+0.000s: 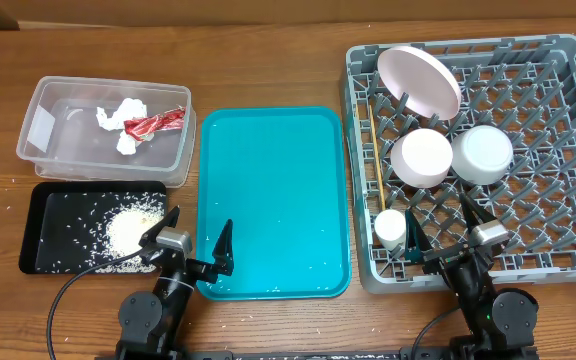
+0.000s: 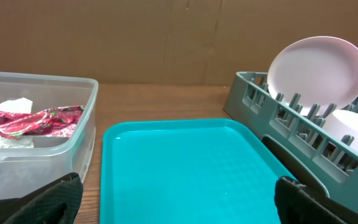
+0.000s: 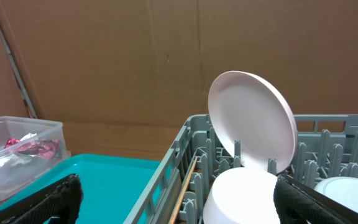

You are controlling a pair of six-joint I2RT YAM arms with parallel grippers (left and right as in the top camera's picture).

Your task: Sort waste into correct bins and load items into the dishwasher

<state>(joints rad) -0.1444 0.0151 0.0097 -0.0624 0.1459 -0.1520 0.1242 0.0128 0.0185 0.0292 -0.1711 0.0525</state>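
Now both arms at near edge, nothing held: left gripper jaws spread beside teal tray, right gripper jaws spread over dish rack near rim. Likely remaining: few white specks on teal tray near edge; sweep low and slowly left, toward black tray holding rice grains. In rack: one cup, two bowls, chopsticks (count unclear), one large plate farthest. Far left, clear tub: one red wrapper, one tissue.

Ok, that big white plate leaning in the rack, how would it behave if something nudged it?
The plate looks stiff and smooth, so it is probably slippery to grip. It stands tilted on edge in the rack, so a push might tip it over or slide it along. Its material is unclear, so it may chip.
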